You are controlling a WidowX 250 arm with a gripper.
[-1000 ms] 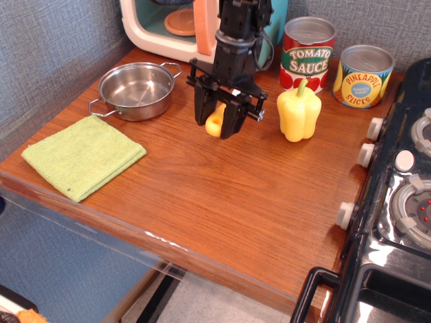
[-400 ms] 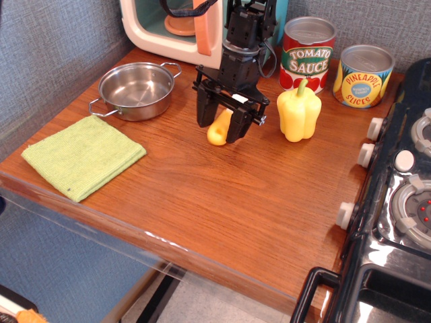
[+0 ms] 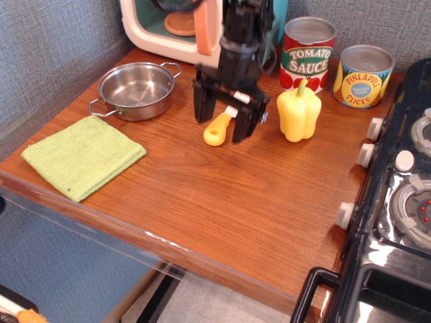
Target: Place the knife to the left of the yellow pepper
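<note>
Pincer (image 3: 229,118) stands spread wide over the small plastic toy knife with the chunky yellow handle (image 3: 219,128), gripping nothing; the knife lies flat on the brown wooden table (image 3: 222,202), just left of the glossy yellow plastic toy pepper (image 3: 299,112), well apart from the steel pan (image 3: 137,90). I'd say what's left is a straight lift, so neither black finger clips the handle or nudges the pepper.
</note>
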